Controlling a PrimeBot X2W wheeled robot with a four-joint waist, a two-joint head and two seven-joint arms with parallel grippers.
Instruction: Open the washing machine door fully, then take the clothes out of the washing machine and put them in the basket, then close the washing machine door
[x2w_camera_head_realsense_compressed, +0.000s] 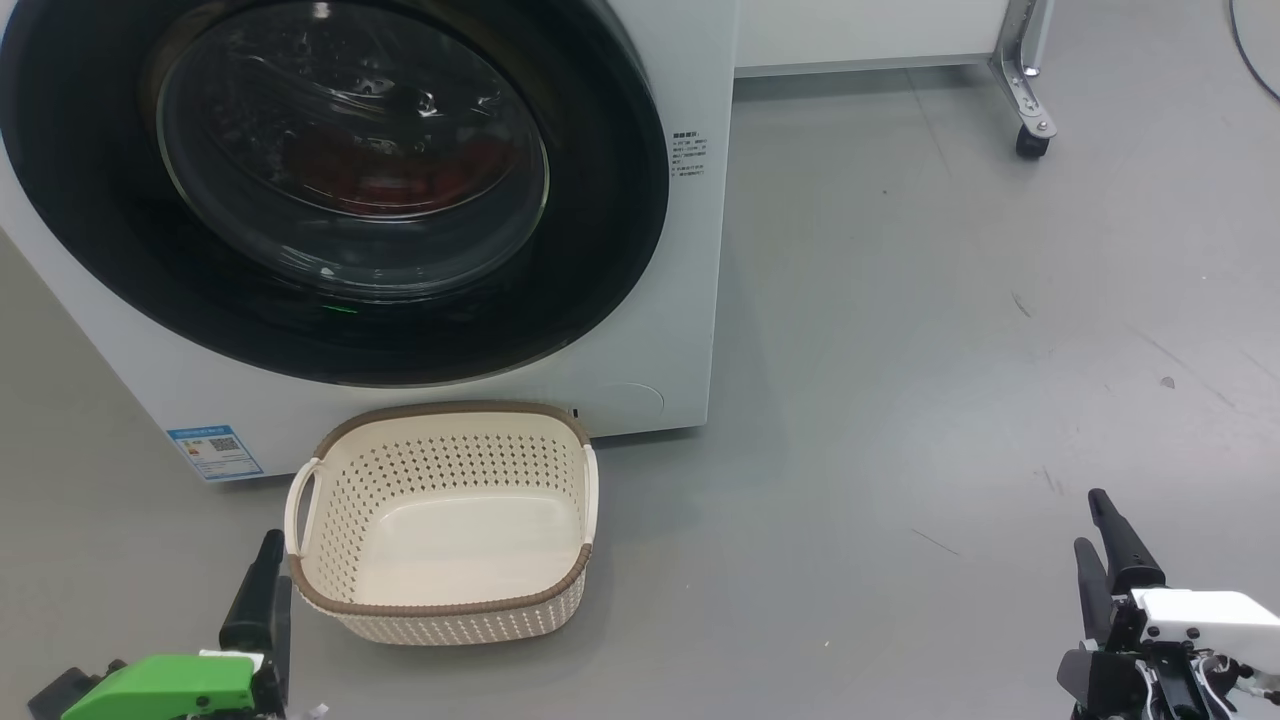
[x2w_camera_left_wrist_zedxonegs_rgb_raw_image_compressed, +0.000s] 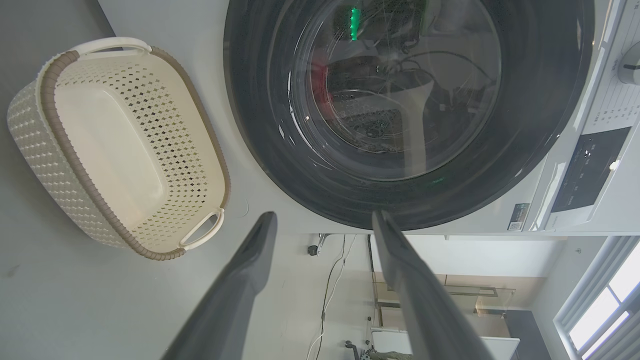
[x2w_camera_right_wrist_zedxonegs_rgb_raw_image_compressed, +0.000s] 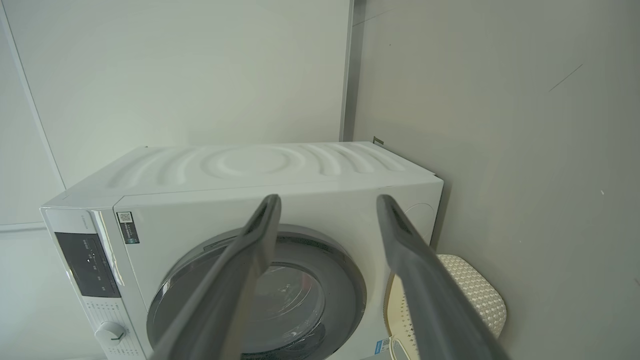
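Head view: basket (x2w_camera_head_realsense_compressed: 440, 608) lies lengthwise left-right; left gripper (x2w_camera_head_realsense_compressed: 268, 560), right gripper (x2w_camera_head_realsense_compressed: 1091, 520) splayed, seemingly empty.

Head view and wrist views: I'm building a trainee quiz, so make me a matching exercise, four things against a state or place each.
Things:
1. washing machine door
2. basket
3. clothes
4. left gripper

States or places:
a. empty, standing on the floor
b. open, holding nothing
c. shut
d. red, seen through the door

Pairs: 1-c, 2-a, 3-d, 4-b
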